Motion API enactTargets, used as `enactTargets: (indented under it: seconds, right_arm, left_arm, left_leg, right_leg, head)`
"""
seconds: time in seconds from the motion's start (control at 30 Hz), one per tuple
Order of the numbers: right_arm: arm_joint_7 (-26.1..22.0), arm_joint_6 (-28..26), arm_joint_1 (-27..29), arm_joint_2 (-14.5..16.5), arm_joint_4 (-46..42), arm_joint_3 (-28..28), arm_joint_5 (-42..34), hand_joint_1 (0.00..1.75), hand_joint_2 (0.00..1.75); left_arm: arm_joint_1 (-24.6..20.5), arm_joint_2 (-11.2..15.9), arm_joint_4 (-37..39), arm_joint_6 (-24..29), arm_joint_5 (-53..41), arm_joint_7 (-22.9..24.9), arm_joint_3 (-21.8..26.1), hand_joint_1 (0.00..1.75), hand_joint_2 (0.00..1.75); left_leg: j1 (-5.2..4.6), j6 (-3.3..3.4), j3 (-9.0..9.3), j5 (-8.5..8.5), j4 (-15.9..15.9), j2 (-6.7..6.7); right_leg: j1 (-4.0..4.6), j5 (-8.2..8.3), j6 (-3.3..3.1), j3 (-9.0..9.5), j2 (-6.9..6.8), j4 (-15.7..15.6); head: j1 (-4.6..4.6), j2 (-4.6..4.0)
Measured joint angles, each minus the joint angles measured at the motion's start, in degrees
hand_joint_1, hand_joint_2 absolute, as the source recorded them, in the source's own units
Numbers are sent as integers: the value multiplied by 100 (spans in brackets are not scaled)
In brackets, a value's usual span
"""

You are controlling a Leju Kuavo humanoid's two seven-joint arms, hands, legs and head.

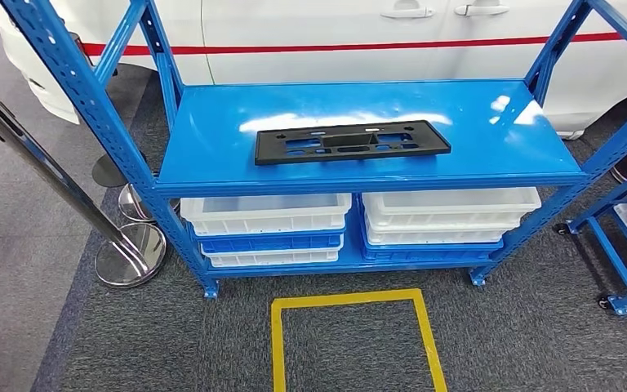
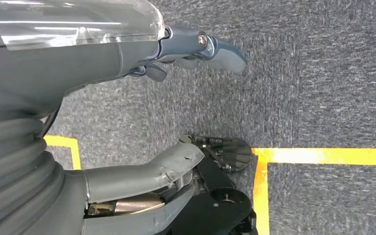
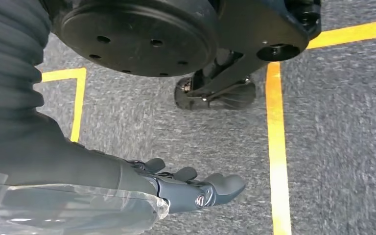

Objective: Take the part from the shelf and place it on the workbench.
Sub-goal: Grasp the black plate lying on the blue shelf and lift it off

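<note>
The black part (image 1: 352, 141) lies flat at 12 o'clock on the blue shelf (image 1: 212, 139). Your left hand (image 2: 196, 51) and right hand (image 3: 196, 188) hang empty, fingers loosely apart. Raise both, gripping its 2 ends evenly.

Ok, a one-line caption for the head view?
Black part lying flat on the blue shelf, white and blue bins stacked below.

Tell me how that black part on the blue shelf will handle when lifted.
The black part looks like a thin moulded panel with cut-outs, so probably light and fairly stiff, perhaps flexing slightly. Lying flat on the glossy shelf, it may slide when pushed and offers little edge to grip.
</note>
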Motion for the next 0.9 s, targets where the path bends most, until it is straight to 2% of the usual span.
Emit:
enactTargets:
  seconds: [0.07, 0.13, 0.23, 0.3, 0.33, 0.4, 0.43, 0.47, 0.5, 0.53, 0.57, 0.63, 0.67, 0.73, 0.8, 0.83, 0.9]
  right_arm:
    - [-119, -29, -16, 0, -2, -118, -181, 0, 175]
    - [-305, -34, -46, 0, -4, -272, -468, 0, 175]
    - [-642, -24, -92, -9, -18, -623, -1007, 0, 175]
    - [-776, -11, -115, -35, -36, -881, -1278, 0, 175]
    - [-816, -6, -129, -54, -45, -997, -1375, 0, 175]
    - [-873, -3, -153, -101, -62, -1173, -1511, 0, 175]
    - [-897, -2, -161, -126, -68, -1239, -1566, 0, 175]
    - [-919, 0, -166, -151, -74, -1295, -1613, 0, 175]
    - [-939, 2, -171, -172, -80, -1342, -1651, 0, 175]
    - [-968, 9, -174, -190, -86, -1387, -1694, 0, 175]
    - [-1023, 28, -176, -210, -93, -1435, -1754, 0, 175]
    - [-1195, 84, -185, -257, -107, -1541, -1925, 0, 175]
    - [-1314, 116, -193, -296, -117, -1606, -2034, 0, 175]
    - [-1570, 178, -218, -377, -140, -1735, -2258, 0, 175]
    - [-1831, 267, -241, -475, -180, -1861, -2505, 0, 175]
    - [-1948, 322, -251, -536, -214, -1921, -2640, 0, 175]
    - [-2089, 455, -264, -664, -307, -2027, -2907, 0, 175]
  left_arm:
    - [-1, -15, 13, 22, 8, -43, 46, 0, 175]
    - [-5, -26, 28, 45, 30, -69, 84, 0, 175]
    - [-13, -33, 42, 79, 70, -114, 154, 0, 175]
    - [-16, -37, 48, 85, 94, -144, 200, 0, 175]
    - [-18, -37, 50, 85, 106, -154, 220, 0, 175]
    - [-21, -38, 55, 85, 128, -163, 250, 0, 175]
    - [-20, -38, 58, 85, 133, -165, 263, 0, 175]
    - [-17, -38, 61, 85, 137, -166, 276, 0, 175]
    - [-14, -38, 64, 85, 138, -165, 288, 0, 175]
    - [-13, -38, 67, 85, 142, -167, 299, 0, 175]
    - [-15, -38, 69, 85, 150, -173, 310, 0, 175]
    - [-30, -40, 72, 84, 175, -196, 332, 0, 175]
    - [-36, -42, 73, 82, 192, -211, 345, 0, 175]
    - [-33, -45, 76, 81, 223, -231, 376, 0, 175]
    - [-24, -53, 79, 86, 245, -235, 407, 0, 175]
    - [-25, -57, 80, 91, 251, -233, 421, 0, 175]
    - [-31, -65, 82, 97, 258, -230, 453, 0, 175]
  left_leg:
    - [0, -23, 9, -16, 18, -11]
    - [-19, -75, -14, -42, 70, -17]
    - [-32, -156, -40, -53, 97, -16]
    - [-16, -212, -90, -157, 227, -15]
    - [-5, -239, -184, -297, 444, -15]
    - [16, -277, -509, -662, 1154, -13]
    - [25, -288, -669, -791, 1499, -12]
    - [33, -293, -758, -816, 1686, -12]
    - [39, -292, -749, -731, 1664, -12]
    - [44, -283, -632, -551, 1420, -12]
    - [48, -267, -445, -341, 1031, -10]
    - [28, -230, -120, -104, 348, -10]
    - [14, -211, -51, -81, 187, -12]
    - [-3, -164, -39, -81, 121, -18]
    - [7, -93, -21, -36, 55, -11]
    - [13, -50, -12, -15, 21, -6]
    - [-1, 0, -11, -1, 3, 0]
  right_leg:
    - [-22, 378, -8, 346, -1, -703]
    - [-15, 564, -43, 604, 5, -1288]
    - [5, 569, -129, 632, 17, -1409]
    - [-6, 592, -195, 647, 9, -1444]
    - [-14, 603, -226, 653, 2, -1461]
    - [-10, 604, -260, 654, -9, -1461]
    - [-5, 601, -268, 654, -13, -1457]
    - [-2, 597, -270, 655, -14, -1452]
    - [-1, 593, -270, 658, -13, -1445]
    - [-1, 585, -265, 666, -10, -1439]
    - [-1, 576, -255, 676, -7, -1435]
    - [13, 561, -213, 680, -4, -1425]
    - [17, 561, -185, 673, -4, -1422]
    - [14, 577, -123, 659, -4, -1433]
    - [-3, 502, -72, 629, -1, -1347]
    - [-8, 381, -51, 550, 1, -1167]
    - [-19, 25, -25, 228, 1, -497]
  head:
    - [0, 0]
    - [-2, 0]
    - [-3, 0]
    - [-3, 0]
    - [-3, 0]
    - [-3, 0]
    - [-3, 0]
    - [-3, 0]
    - [-3, 0]
    - [-4, 0]
    - [-3, 0]
    - [-2, 0]
    - [-1, 0]
    - [-1, 0]
    - [-1, 0]
    - [-1, 0]
    - [2, 0]
